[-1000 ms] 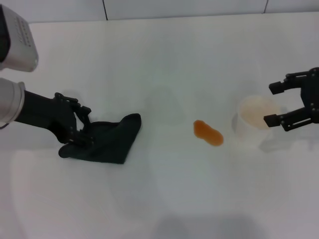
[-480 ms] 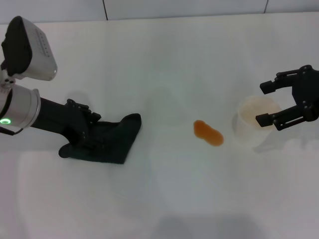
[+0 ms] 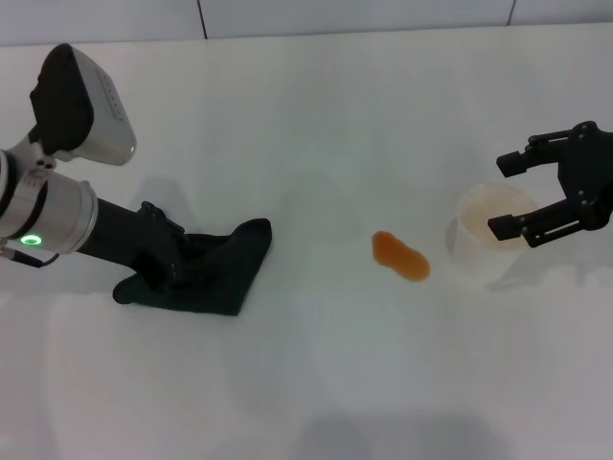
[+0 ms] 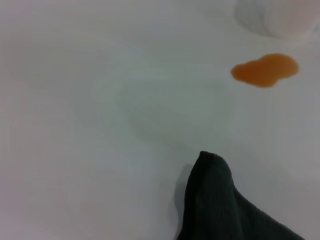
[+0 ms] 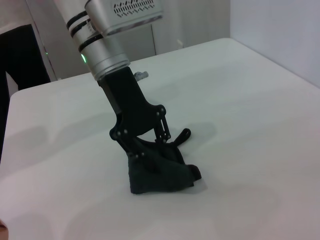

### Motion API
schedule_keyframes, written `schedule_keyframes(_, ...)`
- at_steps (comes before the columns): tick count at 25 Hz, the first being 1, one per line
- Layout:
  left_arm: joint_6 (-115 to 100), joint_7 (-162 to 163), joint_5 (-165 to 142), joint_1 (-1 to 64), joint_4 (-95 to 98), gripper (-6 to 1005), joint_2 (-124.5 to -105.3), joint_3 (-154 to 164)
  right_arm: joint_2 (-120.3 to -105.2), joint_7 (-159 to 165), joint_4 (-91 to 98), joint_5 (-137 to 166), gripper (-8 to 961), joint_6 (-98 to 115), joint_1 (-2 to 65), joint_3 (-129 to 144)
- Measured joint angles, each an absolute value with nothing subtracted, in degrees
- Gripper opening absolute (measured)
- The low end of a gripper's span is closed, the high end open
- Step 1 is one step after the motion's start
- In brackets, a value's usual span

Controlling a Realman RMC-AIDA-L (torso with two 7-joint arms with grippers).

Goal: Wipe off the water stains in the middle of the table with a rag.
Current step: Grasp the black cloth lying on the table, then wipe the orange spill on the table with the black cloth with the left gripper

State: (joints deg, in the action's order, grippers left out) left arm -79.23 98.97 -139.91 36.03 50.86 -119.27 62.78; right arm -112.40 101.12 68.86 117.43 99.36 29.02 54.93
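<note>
The rag (image 3: 215, 270), a dark green-black cloth, lies on the white table (image 3: 316, 125) at the left. My left gripper (image 3: 161, 261) presses down on the rag's left part with its fingers still part open, closing on the cloth; the right wrist view shows the cloth (image 5: 160, 175) bunched up under the gripper (image 5: 145, 150). The water stain (image 3: 399, 257), an orange-brown blotch, sits mid-table, well apart from the rag. The left wrist view shows the rag's tip (image 4: 220, 200) and the stain (image 4: 265, 70). My right gripper (image 3: 500, 195) is open at the right, beside the cup.
A translucent white plastic cup (image 3: 487, 230) stands just right of the stain, between the right gripper's fingers in the head view. A grey seamed edge (image 3: 287, 35) runs along the table's far side.
My left arm has swung in over the rag and its fingers have drawn together into the cloth. My right gripper has shifted slightly left toward the cup. The rag and stain have not moved.
</note>
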Motion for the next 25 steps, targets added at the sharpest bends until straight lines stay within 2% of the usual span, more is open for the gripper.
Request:
schedule_keyframes(4,-78.8,100.49,-139.4,36.58,50.4,509,-119.38,62.88,-112.48,101.13,68.89,117.43,872,99.32,29.17,55.0)
schedule_keyframes(7,-78.61,101.51,-138.53,37.16,50.27,270,-119.45,63.52,-112.51,101.14,68.91,117.43,872,99.13,29.18,55.02)
schedule_keyframes(12,-78.28,103.5,-137.4,38.25,50.04,82,-119.5,66.05,-112.69,100.9,68.64,117.42,872,98.7,29.16,55.02)
schedule_keyframes(19,-72.02,108.3,-132.34,41.98,47.39,76,-119.55,70.79,-112.93,100.25,68.4,117.45,872,98.09,28.67,55.02)
schedule_keyframes(25,-61.32,111.52,-131.74,49.63,38.24,76,-119.18,70.51,-112.98,99.71,68.18,117.61,872,98.0,28.43,55.04)
